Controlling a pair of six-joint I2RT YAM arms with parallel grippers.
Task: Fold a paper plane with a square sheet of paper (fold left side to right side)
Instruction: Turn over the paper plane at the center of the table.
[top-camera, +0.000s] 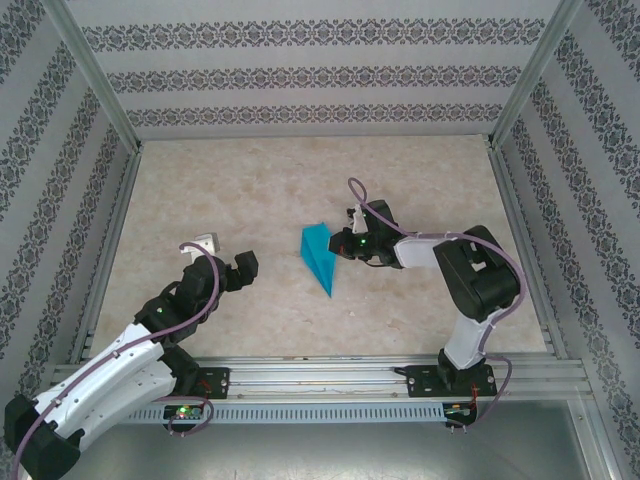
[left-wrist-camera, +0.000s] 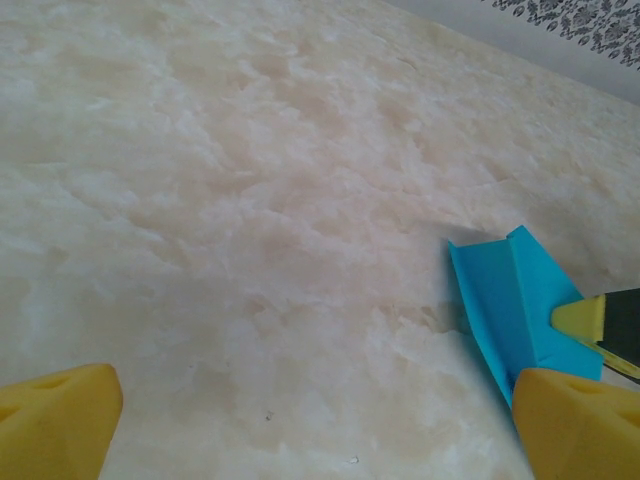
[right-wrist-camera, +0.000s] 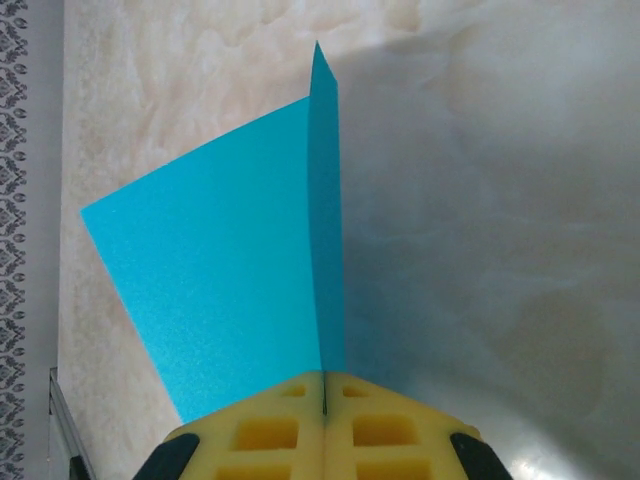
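- Beige marble-look table spans the middle of the top view, walled by patterned panels. Its flat, bare face gives the paper something firm to be creased against.
- The right arm reaches from the lower right toward frame centre, likely so its hand meets the paper from the side, in line with the fold.
- The left arm lies at lower left, well apart from the paper. I judge it is parked clear while the other hand works.
- The left gripper stands wide with nothing between its yellow pads, which sit in the bottom corners of the left wrist view. It faces the paper, ready to help.
- The right gripper, just right of centre, is clamped on the paper. In the right wrist view its pads meet at bottom centre with a thin upright flap pinched between them, probably to hold or sharpen the centre crease.
- The paper is plain teal-blue and sits mid-frame in the top view as a slim wedge, with its broad end at upper left and its tip pointing lower right.
  - In the right wrist view one panel lies flat to the left of the flap, which rises toward the top of the frame.
  - At the right edge of the left wrist view a raised ridge runs along it.
  - The dart shape looks largely formed. I cannot tell whether the tail is notched.
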